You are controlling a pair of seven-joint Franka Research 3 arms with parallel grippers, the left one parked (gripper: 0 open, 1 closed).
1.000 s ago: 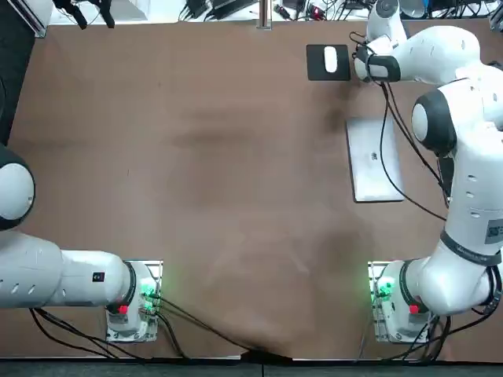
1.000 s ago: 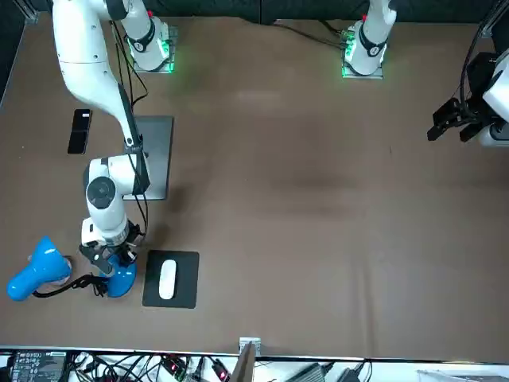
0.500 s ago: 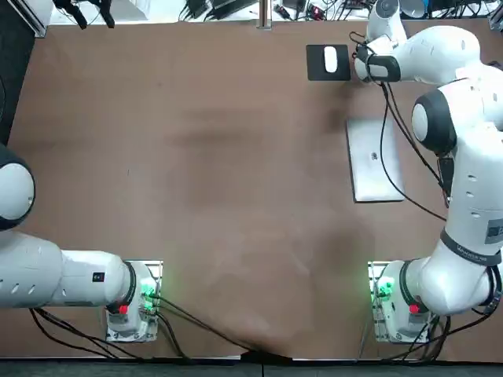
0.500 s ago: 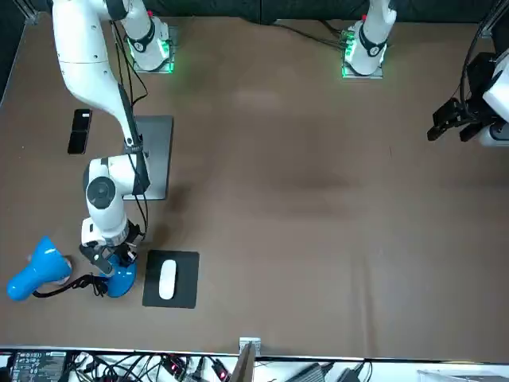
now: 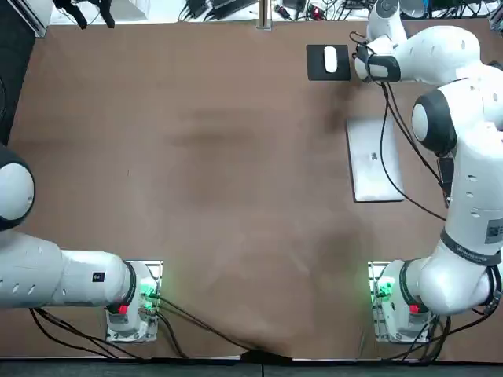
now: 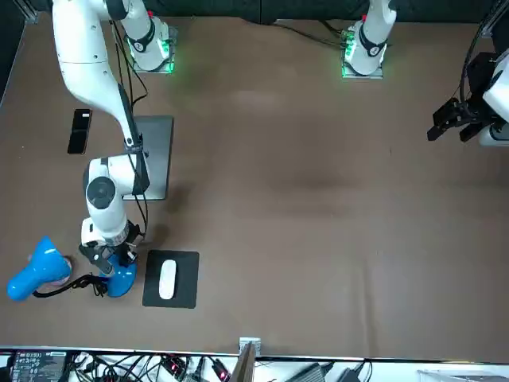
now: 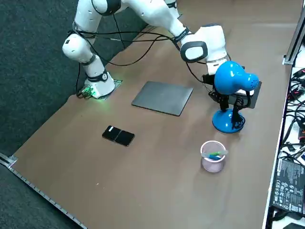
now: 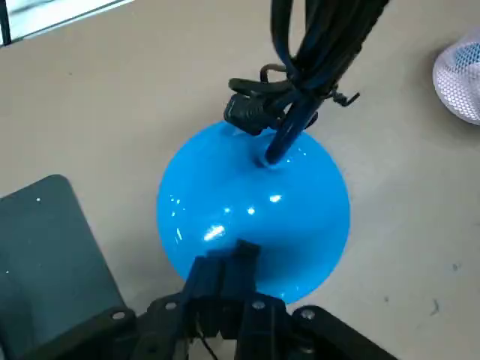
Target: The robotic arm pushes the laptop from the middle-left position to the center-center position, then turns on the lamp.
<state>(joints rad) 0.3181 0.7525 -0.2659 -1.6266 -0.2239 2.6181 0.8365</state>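
Note:
The closed grey laptop (image 5: 376,159) (image 6: 151,157) (image 7: 163,97) lies flat on the brown table, on the robot's right side. Beyond it at the far edge stands the blue lamp, with its head (image 7: 231,78) (image 6: 32,270) on a black stem above a round blue base (image 7: 228,121) (image 6: 119,280) (image 8: 255,206). My right gripper (image 8: 225,259) (image 6: 107,259) (image 7: 220,95) (image 5: 363,64) points down at the rim of that base, fingers shut together with nothing between them. Whether the tips touch the base is unclear. A black cable runs from the base's middle.
A white mouse (image 5: 330,59) (image 6: 167,280) rests on a black pad (image 5: 314,71) (image 6: 184,294) beside the lamp. A black phone (image 6: 79,130) (image 7: 118,135) lies right of the laptop. A pale mesh cup (image 7: 212,156) (image 8: 461,82) holding pens stands near the lamp.

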